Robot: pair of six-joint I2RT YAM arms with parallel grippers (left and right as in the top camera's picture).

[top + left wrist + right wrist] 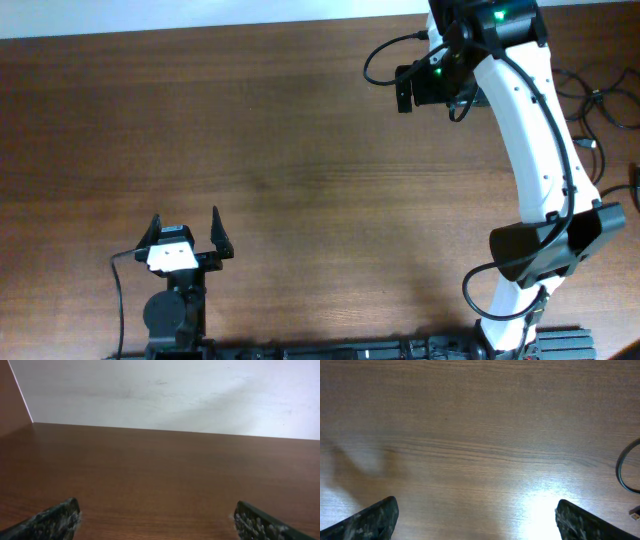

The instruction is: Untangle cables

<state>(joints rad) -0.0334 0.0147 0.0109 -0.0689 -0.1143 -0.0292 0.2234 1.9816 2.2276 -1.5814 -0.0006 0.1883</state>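
The bench (250, 150) stretches bare before us; cables (597, 97) lie along its right edge. The left pincer (186, 232) and the far-reaching right pincer (477, 512) are both spread.

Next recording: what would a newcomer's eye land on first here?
The white right arm reaches to the far right of the table, its right gripper open over the wood. Thin black cables lie loose at the table's right edge, just past that arm. The left gripper sits open at the near left, far from them.
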